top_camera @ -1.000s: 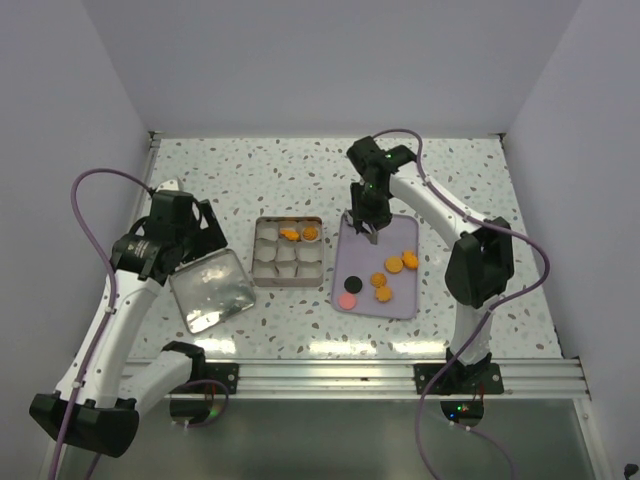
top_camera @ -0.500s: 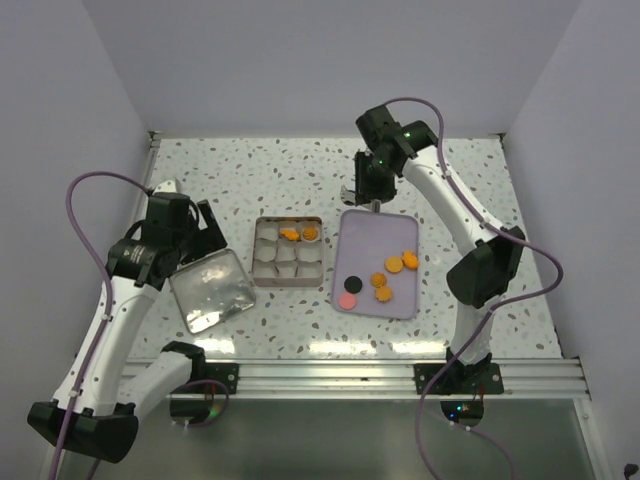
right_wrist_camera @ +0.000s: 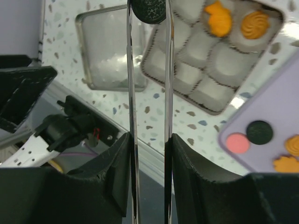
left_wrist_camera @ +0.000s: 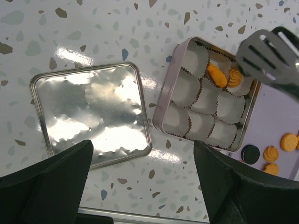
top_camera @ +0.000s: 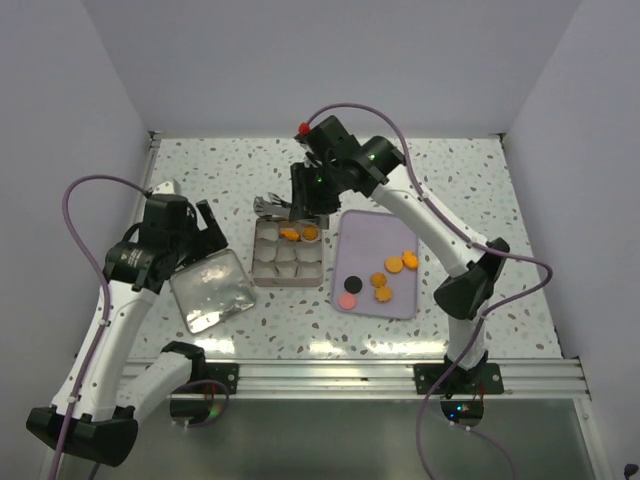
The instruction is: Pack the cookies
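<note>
While my right claw pinches a black cookie with metal tongs above the tin, my left claw gapes idle over the lid.
Item: I should centre it over a vacant paper cup, lower, then release. Cookies: small round discs and other shapes. Two orange ones sit in the tin; orange, black and pink ones lie on the tray.
</note>
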### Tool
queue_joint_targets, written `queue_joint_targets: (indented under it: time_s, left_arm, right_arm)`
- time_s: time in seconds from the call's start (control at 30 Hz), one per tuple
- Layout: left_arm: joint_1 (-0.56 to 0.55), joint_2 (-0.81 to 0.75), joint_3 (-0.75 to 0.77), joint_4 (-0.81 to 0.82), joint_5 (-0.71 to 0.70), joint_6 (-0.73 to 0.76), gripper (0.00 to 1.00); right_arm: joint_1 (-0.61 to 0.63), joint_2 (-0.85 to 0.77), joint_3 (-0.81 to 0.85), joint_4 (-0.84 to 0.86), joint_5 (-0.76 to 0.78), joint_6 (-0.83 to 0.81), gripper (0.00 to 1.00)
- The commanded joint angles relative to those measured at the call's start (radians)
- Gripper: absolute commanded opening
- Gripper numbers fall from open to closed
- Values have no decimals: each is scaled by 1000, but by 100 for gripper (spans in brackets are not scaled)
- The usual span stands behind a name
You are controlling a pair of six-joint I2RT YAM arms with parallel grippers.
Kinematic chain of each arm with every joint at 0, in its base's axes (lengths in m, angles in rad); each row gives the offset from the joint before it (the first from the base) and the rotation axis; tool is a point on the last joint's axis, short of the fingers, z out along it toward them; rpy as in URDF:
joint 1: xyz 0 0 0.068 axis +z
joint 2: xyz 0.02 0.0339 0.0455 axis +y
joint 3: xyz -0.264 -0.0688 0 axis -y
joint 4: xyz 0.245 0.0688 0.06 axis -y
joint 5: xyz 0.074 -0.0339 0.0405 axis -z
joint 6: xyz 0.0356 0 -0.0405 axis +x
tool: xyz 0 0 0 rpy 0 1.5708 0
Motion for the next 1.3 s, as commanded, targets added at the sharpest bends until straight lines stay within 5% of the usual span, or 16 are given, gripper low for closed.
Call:
queue_joint_targets:
  time_s: [0.0,0.57,1.27]
  left_arm:
    - [-3,-18,34,20,12,-16,94]
    - [-4,-53,32,-20,-25,-6,94]
    - [-4,-53,34,-30,-66,53,96]
  right_arm:
    - [23,45,48,75,-69,40,38]
    - [41,171,22,110,-52,24,37]
    - [41,235,97,70,12,30,49]
